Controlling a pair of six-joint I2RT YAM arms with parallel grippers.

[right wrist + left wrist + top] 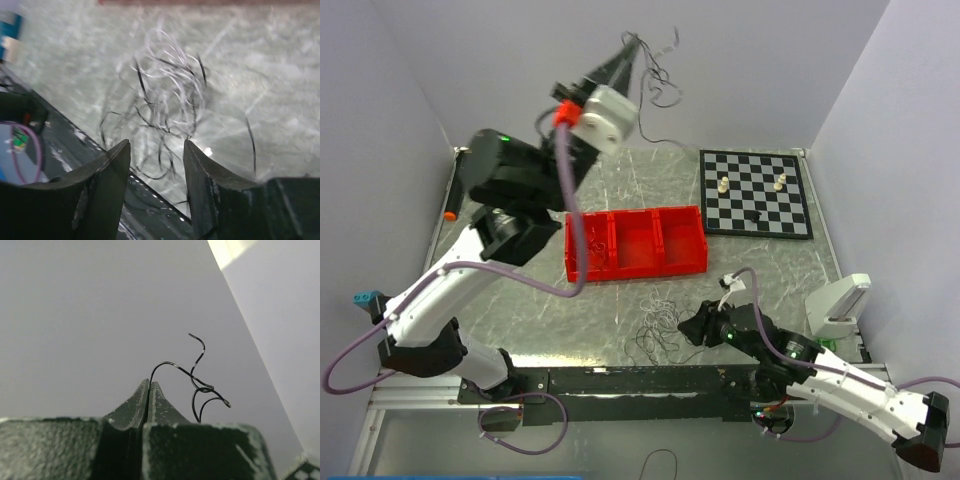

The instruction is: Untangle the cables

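- Left wrist: shows the left gripper (149,386) pressed fully closed, with no gap between the tips. Pinches a black cable (170,363) that rises from between them, arches to the right and ends in a small curled loop against the pale wall.
- Top external: shows that same gripper raised high above the far side of the table (620,310), the black cable dangling from it in loose curls.
- Also shows the tangle of cables (658,328) lying near the table's front edge, in front of the red tray (635,243). Puts the right gripper (686,325) low just beside the tangle on its right, and a chessboard (755,193) right of the tray.
- Right wrist: shows the right gripper parted fairly wide and gripping nothing. Frames the tangle of white and black strands between its fingers, on the table just ahead, somewhat blurred.
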